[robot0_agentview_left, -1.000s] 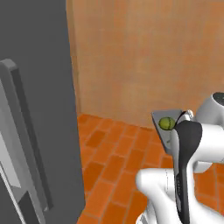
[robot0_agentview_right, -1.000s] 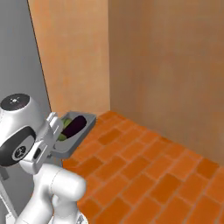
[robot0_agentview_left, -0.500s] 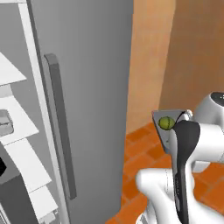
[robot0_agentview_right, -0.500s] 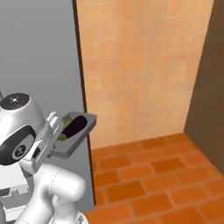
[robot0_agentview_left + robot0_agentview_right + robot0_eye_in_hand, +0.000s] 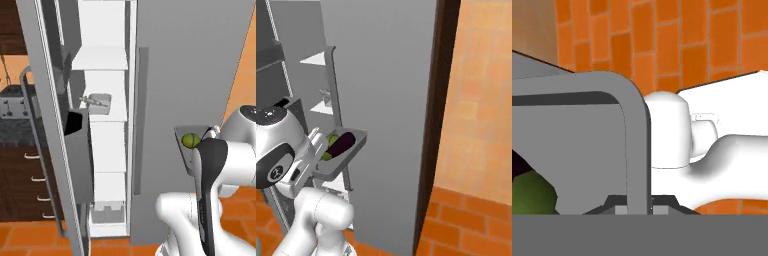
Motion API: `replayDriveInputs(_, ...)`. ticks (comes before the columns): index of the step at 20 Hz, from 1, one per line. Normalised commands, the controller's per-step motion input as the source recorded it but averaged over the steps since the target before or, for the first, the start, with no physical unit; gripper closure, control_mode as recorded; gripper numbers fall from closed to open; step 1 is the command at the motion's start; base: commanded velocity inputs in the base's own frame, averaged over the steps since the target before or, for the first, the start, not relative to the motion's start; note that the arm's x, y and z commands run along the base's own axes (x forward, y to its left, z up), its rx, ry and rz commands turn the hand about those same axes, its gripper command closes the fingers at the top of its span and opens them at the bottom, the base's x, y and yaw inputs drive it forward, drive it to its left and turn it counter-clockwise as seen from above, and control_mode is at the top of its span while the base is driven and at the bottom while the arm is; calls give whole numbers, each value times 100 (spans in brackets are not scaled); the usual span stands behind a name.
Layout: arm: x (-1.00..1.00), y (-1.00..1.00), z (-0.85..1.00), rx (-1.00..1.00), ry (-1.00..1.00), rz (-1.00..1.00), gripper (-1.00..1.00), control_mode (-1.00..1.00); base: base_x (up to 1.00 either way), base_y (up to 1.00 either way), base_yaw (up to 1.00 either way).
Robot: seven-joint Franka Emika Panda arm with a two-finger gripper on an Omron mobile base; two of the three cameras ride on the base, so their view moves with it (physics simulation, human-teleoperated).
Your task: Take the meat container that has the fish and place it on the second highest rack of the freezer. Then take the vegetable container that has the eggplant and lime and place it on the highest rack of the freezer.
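Here we see the freezer [image 5: 190, 75] with its door [image 5: 55, 125] swung open, and the arm carrying the grey vegetable container [image 5: 341, 152] in front of its closed grey panel. The claw [image 5: 634, 207] is clamped shut on the rim of that container; the hand view shows the rim's curved corner running right down between the fingertips.

From the left base view we get only one end of the container, with the lime [image 5: 188, 140] sitting in it, round and yellow-green. That view looks into the white interior, where the highest rack [image 5: 100, 59] lies above the second highest rack [image 5: 102, 114], and a small grey container [image 5: 99, 100] rests on the latter. Dark door bins [image 5: 75, 125] hang on the inside of the open door, and a toaster [image 5: 12, 102] stands on the countertop beyond it.

From the right base view we see what the left one hides: the eggplant [image 5: 343, 142], dark purple and glossy, lying lengthwise in the container beside the green fruit. There the shelves appear only as thin white edges at the left.

In the hand view a green patch and a dark sliver show inside the tray wall, over orange brick floor [image 5: 677, 40].
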Motion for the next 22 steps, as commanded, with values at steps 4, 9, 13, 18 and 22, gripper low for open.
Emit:
replayDriveInputs(4, 0, 0, 0, 0, 0, 0, 100, 100, 0, -11, 93)
replayDriveInputs(9, 0, 0, 0, 0, 0, 0, 100, 100, -1, -19, 72)
replayDriveInputs(13, 0, 0, 0, 0, 0, 0, 100, 100, 23, -33, 35)
replayDriveInputs(18, 0, 0, 0, 0, 0, 0, 100, 100, 7, 0, 0)
replayDriveInputs(22, 0, 0, 0, 0, 0, 0, 100, 100, 32, 0, 0)
